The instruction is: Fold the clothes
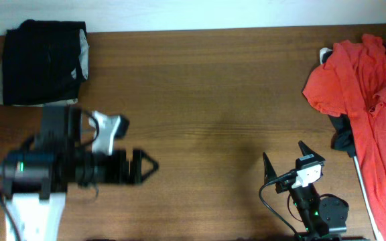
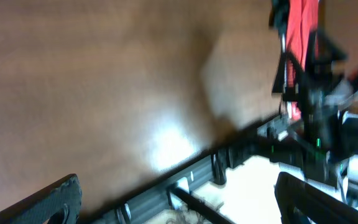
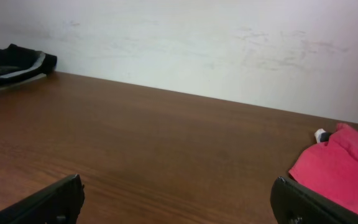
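A folded black garment with a pale edge [image 1: 42,61] lies at the table's far left corner; it also shows in the right wrist view [image 3: 14,63]. A crumpled red garment [image 1: 370,110] lies in a heap at the right edge over some dark cloth, and shows in the right wrist view [image 3: 337,171] and the left wrist view [image 2: 300,37]. My left gripper [image 1: 149,166] is open and empty above the bare wood at the front left, pointing right. My right gripper [image 1: 292,159] is open and empty near the front edge, left of the red heap.
The brown wooden table [image 1: 213,100] ends at a white wall [image 3: 197,43] at the back. The right arm's base [image 1: 313,211] stands at the front edge. The left arm's body [image 1: 45,167] covers the front left. A dark rail [image 2: 185,177] runs along the table's front edge.
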